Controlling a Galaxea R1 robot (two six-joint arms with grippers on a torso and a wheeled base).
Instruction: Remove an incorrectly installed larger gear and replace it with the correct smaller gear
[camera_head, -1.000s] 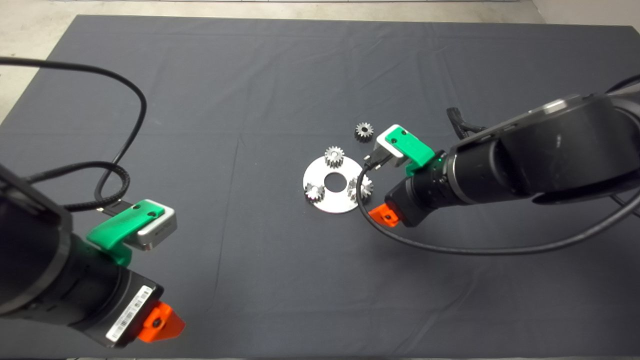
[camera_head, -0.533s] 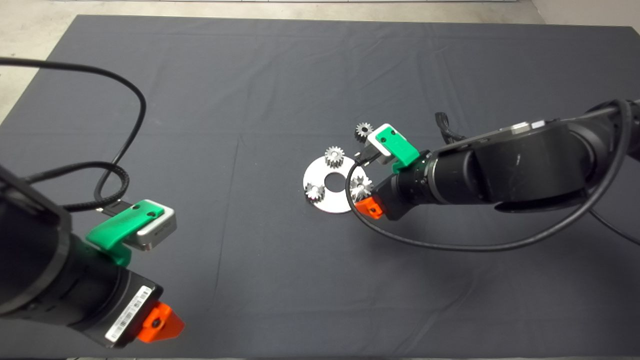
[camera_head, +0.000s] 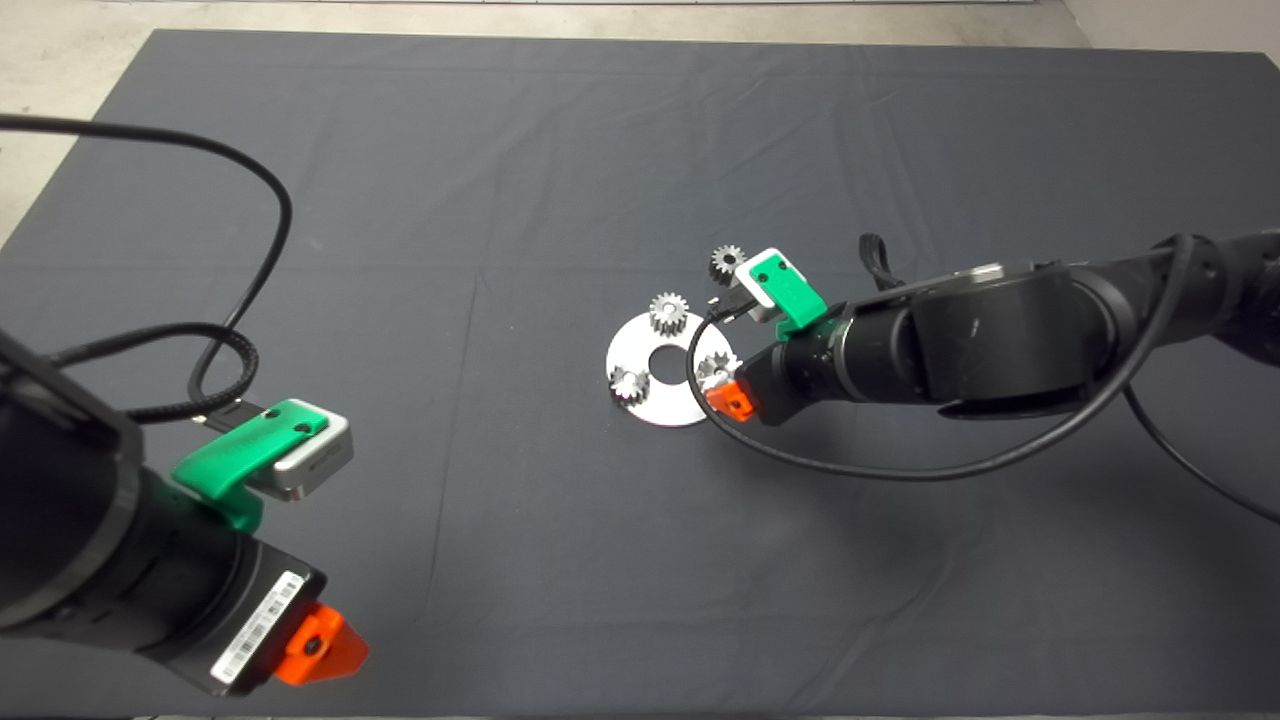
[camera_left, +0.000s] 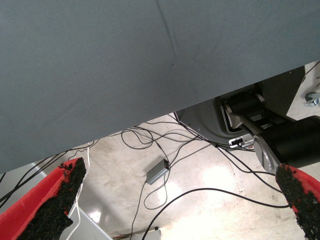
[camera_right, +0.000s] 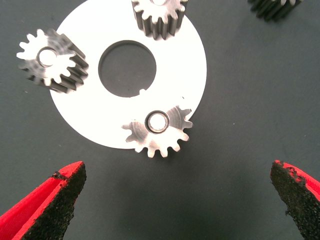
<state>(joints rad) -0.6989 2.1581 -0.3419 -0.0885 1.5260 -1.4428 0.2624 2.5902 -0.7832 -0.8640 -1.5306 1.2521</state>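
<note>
My right gripper has slid further in over the disc, fingers spread wide and empty, now straddling the larger gear seated at the disc's rim. The smaller gear lies on the mat just beyond. My left gripper stays parked, fingers apart.

Matt cloth mat — brushed-steel larger gear, smooth white disc.

A round plate lies on the mat, right of the mat's middle. Three gears sit on the plate around its centre hole: the larger gear at the right edge, one at the far edge, one at the left. The smaller gear lies on the mat just beyond the plate, to its right.
</note>
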